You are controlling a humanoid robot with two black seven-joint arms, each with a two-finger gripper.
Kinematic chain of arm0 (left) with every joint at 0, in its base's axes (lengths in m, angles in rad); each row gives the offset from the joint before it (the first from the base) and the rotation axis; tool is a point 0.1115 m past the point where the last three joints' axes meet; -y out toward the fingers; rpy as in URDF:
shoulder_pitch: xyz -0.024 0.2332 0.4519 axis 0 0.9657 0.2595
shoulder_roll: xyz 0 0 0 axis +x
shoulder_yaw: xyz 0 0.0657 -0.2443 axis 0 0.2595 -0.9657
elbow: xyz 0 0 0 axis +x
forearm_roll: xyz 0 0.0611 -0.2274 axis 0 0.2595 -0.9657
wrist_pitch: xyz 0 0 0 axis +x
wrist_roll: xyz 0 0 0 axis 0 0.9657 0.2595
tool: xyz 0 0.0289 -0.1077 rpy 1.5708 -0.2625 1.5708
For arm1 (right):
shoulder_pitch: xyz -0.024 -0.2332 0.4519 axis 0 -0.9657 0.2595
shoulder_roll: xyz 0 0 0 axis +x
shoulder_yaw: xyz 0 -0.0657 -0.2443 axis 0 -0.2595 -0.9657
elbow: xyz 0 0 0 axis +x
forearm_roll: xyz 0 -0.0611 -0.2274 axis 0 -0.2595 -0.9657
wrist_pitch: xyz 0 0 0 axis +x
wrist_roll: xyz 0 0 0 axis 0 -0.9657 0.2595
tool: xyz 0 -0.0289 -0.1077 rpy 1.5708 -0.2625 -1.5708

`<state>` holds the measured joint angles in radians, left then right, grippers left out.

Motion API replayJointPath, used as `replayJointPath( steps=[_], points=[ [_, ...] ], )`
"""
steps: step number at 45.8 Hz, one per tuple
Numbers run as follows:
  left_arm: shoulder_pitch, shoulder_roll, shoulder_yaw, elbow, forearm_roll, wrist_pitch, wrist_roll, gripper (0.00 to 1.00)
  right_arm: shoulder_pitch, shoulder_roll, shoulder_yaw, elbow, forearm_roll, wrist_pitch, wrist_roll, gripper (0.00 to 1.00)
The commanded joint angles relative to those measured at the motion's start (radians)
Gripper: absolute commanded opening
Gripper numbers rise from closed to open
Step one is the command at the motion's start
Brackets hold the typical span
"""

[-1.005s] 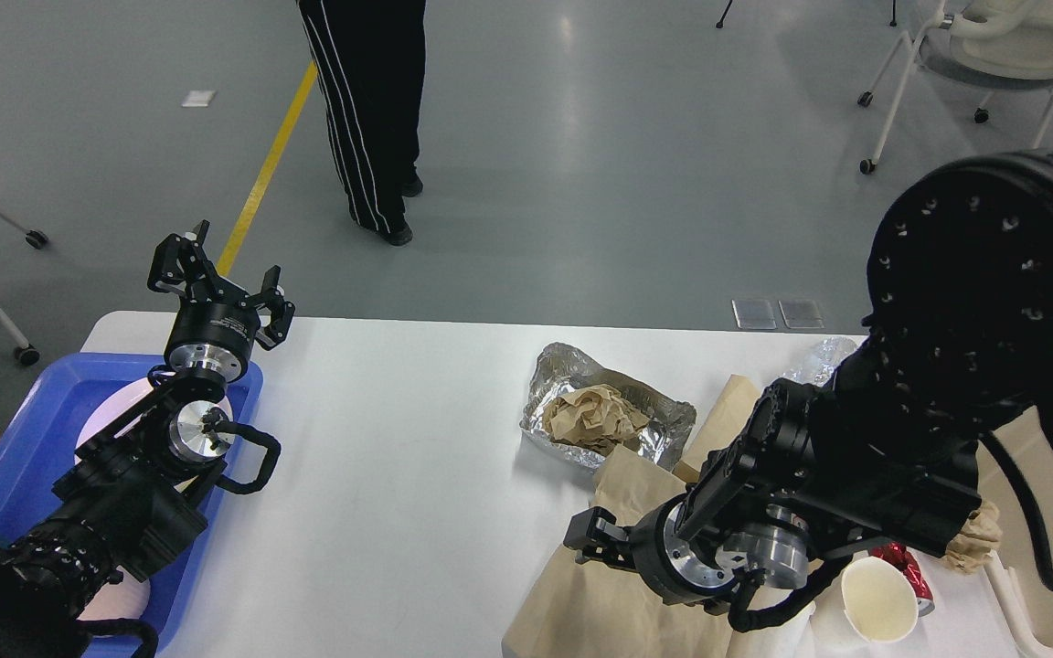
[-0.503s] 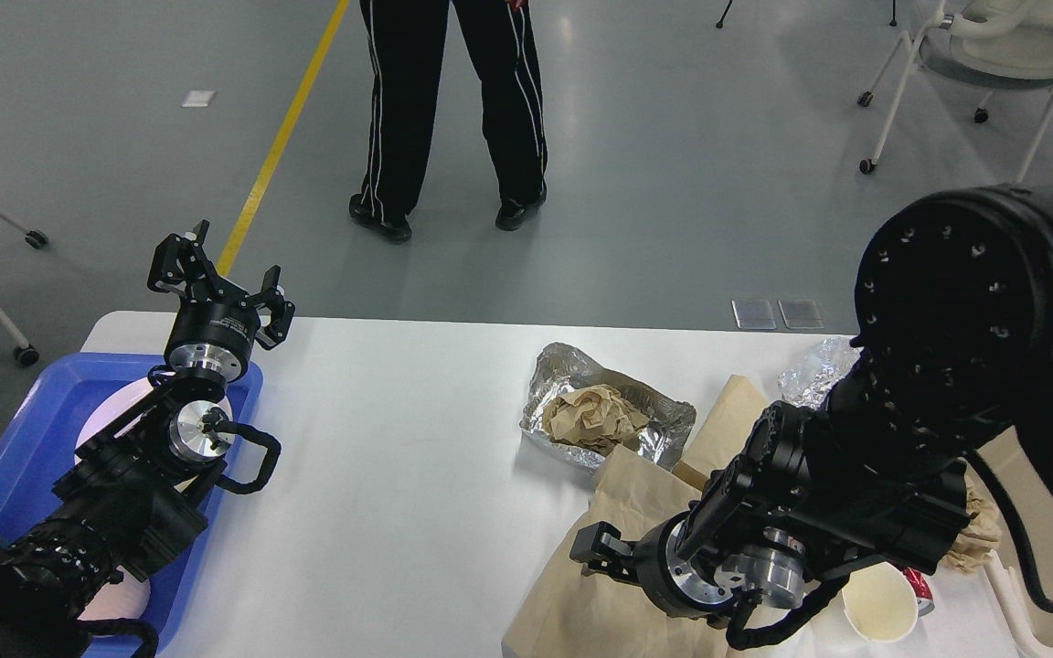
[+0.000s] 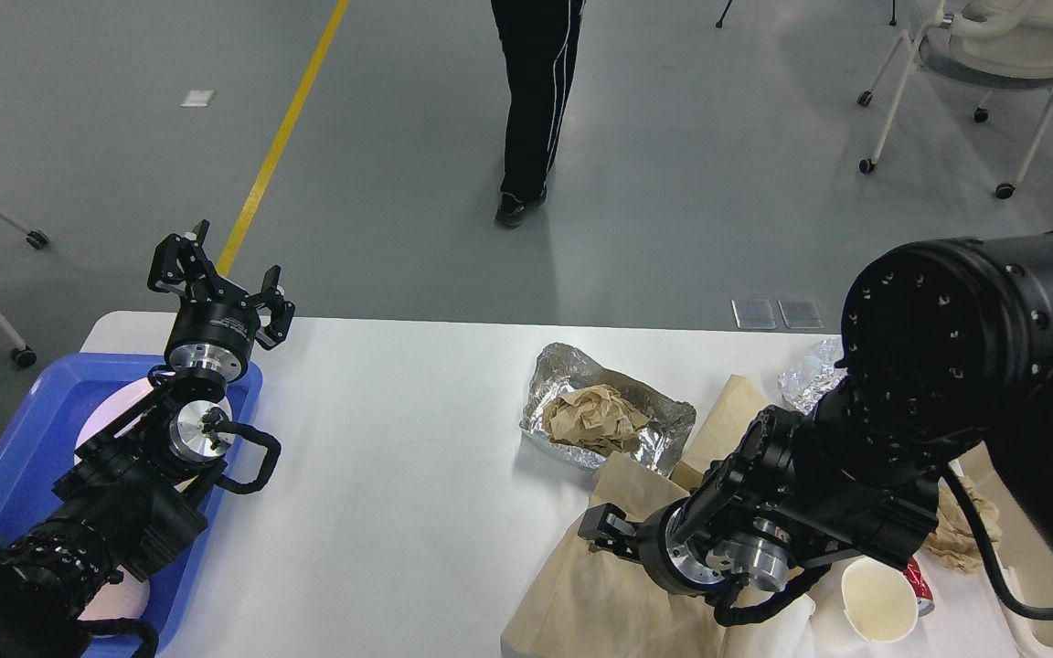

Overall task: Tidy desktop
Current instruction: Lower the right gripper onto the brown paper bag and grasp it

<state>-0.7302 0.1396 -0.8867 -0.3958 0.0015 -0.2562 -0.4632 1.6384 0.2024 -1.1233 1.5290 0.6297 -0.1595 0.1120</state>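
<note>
At the bottom right of the frame, the right arm bends across a brown paper bag (image 3: 600, 585) lying flat on the white bench (image 3: 398, 475). Its right claw (image 3: 601, 532) points left, low over the bag; it is seen dark and partly end-on, so I cannot tell how far open it is or whether it holds anything. Just right of that arm stands an open white paper cup (image 3: 874, 608), with a red can (image 3: 916, 585) touching its right side and crumpled brown paper (image 3: 961, 530) beyond.

At the bottom left, the left arm rises over a blue plastic tray (image 3: 33, 439) that holds a white plate (image 3: 111, 416). The left claw (image 3: 220, 279) sits at the arm's top, in the left middle of the frame, with its two fingers spread apart and nothing between them.

The bench fills the lower half of the frame, from the tray on the left to the litter on the right, bare across its middle. Toward its back edge, just right of centre, sits a crinkled foil tray (image 3: 664, 425) with a ball of brown paper (image 3: 595, 416) inside, and a second scrap of foil (image 3: 810, 375) further right.

Beyond the bench is grey floor with a yellow line (image 3: 284, 137) at upper left, a person's black-trousered legs (image 3: 531, 100) at top centre, and a wheeled chair (image 3: 993, 55) at upper right.
</note>
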Motion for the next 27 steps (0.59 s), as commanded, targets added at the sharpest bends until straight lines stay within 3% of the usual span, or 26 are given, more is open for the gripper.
replayJointPath(
  steps=[1, 7, 19, 27],
  points=[
    [0.0, 0.0, 0.0, 0.0, 0.0, 0.0, 0.0, 0.97, -0.025, 0.0, 0.0, -0.03, -0.001, -0.002, 0.0, 1.0],
    [0.0, 0.0, 0.002, 0.0, 0.0, 0.0, 0.0, 0.97, 0.01, 0.009, 0.007, -0.015, 0.002, -0.003, 0.009, 1.0],
    [0.0, 0.0, 0.0, 0.0, 0.0, 0.0, 0.0, 0.97, 0.276, 0.009, 0.031, 0.121, 0.002, 0.064, 0.014, 1.0],
    [0.0, 0.0, 0.0, 0.0, 0.0, 0.0, 0.0, 0.97, 0.311, 0.012, 0.062, 0.135, 0.007, 0.092, 0.012, 1.0]
  ],
)
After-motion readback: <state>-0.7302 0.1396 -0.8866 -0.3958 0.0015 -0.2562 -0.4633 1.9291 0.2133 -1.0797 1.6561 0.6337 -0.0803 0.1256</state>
